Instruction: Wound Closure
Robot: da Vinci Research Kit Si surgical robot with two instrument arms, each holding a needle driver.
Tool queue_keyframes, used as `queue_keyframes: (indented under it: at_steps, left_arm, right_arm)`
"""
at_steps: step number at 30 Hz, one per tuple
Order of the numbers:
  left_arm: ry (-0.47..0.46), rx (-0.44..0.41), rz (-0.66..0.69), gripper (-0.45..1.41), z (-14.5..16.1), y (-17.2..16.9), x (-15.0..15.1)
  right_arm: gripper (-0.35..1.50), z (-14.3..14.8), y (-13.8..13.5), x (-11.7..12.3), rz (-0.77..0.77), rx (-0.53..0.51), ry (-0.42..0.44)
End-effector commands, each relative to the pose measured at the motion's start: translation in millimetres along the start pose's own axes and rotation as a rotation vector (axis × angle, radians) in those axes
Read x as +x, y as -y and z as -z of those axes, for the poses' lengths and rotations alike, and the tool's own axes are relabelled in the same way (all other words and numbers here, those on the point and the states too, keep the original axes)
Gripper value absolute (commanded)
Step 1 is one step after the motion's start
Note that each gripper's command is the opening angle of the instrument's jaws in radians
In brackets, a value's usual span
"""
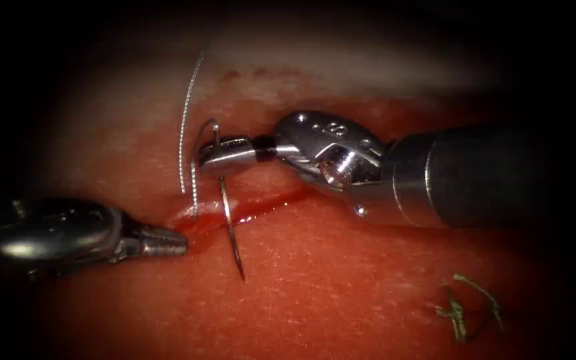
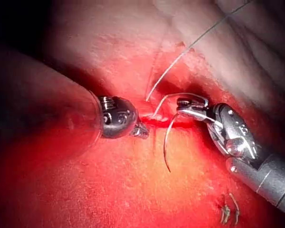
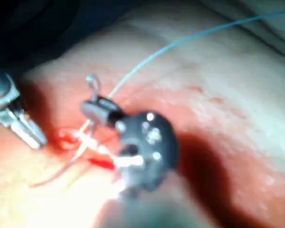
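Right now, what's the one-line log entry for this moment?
right tool: shut on needle near thread end | needle: held over cut | left tool: shut, holds nothing, left of cut

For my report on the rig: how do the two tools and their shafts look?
Both tools are shiny silver metal. The right tool has a rounded wrist with small round holes on a dark, thick shaft with a pale ring. The left tool has ridged, tapered jaws on a rounded metal wrist.
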Motion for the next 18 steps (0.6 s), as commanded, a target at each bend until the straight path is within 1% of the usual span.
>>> queue_keyframes:
  at_steps: [1, 3, 4, 8, 13, 15, 18]
  left_arm:
    - [0.012, 0.012, 0.024, -0.35, -1.1, 0.1, -0.6]
    - [0.035, 0.034, 0.041, -0.35, -1.5, 0.3, -0.6]
    - [0.071, 0.083, 0.044, -0.35, -2.2, 0.5, -0.8]
    - [0.139, 0.159, 0.043, -0.35, -3.1, 0.9, -1.1]
    - [0.172, 0.206, 0.042, -0.35, -3.6, 1.8, -1.2]
    - [0.198, 0.240, 0.040, -0.35, -3.7, 2.3, -1.3]
    - [0.301, 0.341, -0.044, -0.35, -4.0, 3.1, -1.6]
  right_arm:
    - [-0.35, -0.7, -0.1, -0.2, 0.006, 0.005, -0.004]
    - [-0.35, -0.8, 0.0, -0.1, 0.022, 0.005, -0.008]
    - [-0.35, -0.8, 0.1, -0.1, 0.046, 0.005, -0.009]
    - [-0.35, -0.9, 0.1, -0.1, 0.057, 0.005, -0.010]
    - [-0.35, -0.9, 0.1, -0.1, 0.087, 0.005, -0.011]
    - [-0.35, -1.0, 0.2, -0.2, 0.105, 0.005, -0.012]
    - [-0.35, -1.2, 0.3, -0.2, 0.128, 0.004, -0.014]
